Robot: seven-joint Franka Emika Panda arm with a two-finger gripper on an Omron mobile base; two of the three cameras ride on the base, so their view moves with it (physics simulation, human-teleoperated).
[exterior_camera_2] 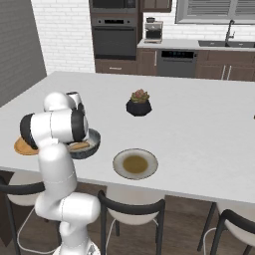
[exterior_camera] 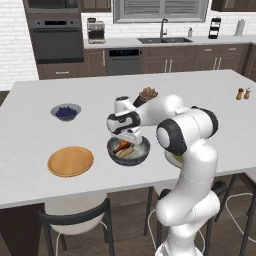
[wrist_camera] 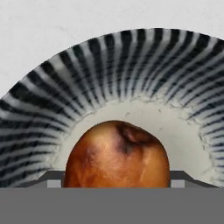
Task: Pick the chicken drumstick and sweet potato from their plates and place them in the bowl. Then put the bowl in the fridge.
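I find the jaws (exterior_camera: 129, 140) low inside the bowl (exterior_camera: 141, 155) near the bench's front edge, seemingly clenched on the chicken drumstick (wrist_camera: 117, 155) beside the sweet potato (exterior_camera: 128, 152); judged next: release it, lift clear, then carry the bowl fridgeward.

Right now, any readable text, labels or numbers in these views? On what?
None readable.
Oven panel: faint marks, too blurred to read.
Dishwasher panel: pale marks, too small to read.
Bowl, orange plate, grey plate, drumstick: no lettering.
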